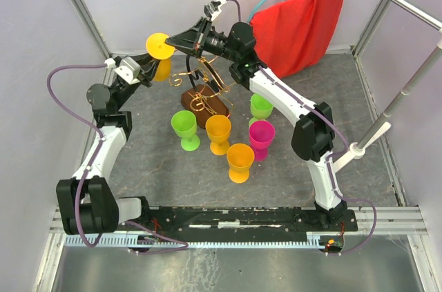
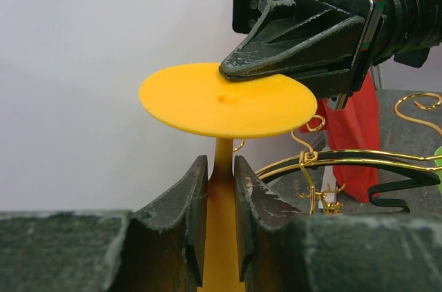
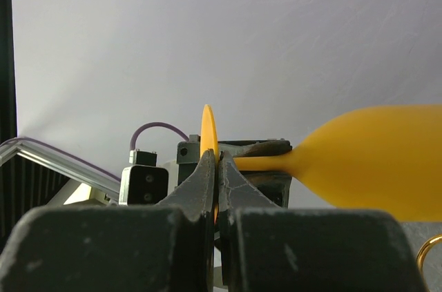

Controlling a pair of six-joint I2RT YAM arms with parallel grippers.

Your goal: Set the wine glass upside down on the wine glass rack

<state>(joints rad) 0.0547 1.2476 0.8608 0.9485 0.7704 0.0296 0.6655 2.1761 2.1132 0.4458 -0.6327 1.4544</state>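
Wine glass: Our yellow-orange wine glass (image 2: 228, 102) is up in the air, to the left of the rack's top. Its flat foot is on top and its cup points down.
Left gripper: Our left gripper (image 2: 221, 168) is squeezed tight on the thin stem, just under the foot. Holding the stem leaves the foot free for the wire.
Right gripper: Our right gripper (image 3: 217, 168) is pinched on the edge of the foot. We think it is there to steady the glass or help turn it.
Rack: The gold wire rack (image 1: 205, 88) stands on its brown block in the middle of the bench (image 1: 138, 161). It is near the glass, and we cannot tell if they touch.
Why upside down: The foot has to rest on a wire arm so that the cup hangs under it.
Other glasses: The green, orange and pink other glasses (image 1: 218, 130) stand upright in front of the rack, out of the way.
Watch out: With two grippers on one glass, we think a pull from both could twist it.
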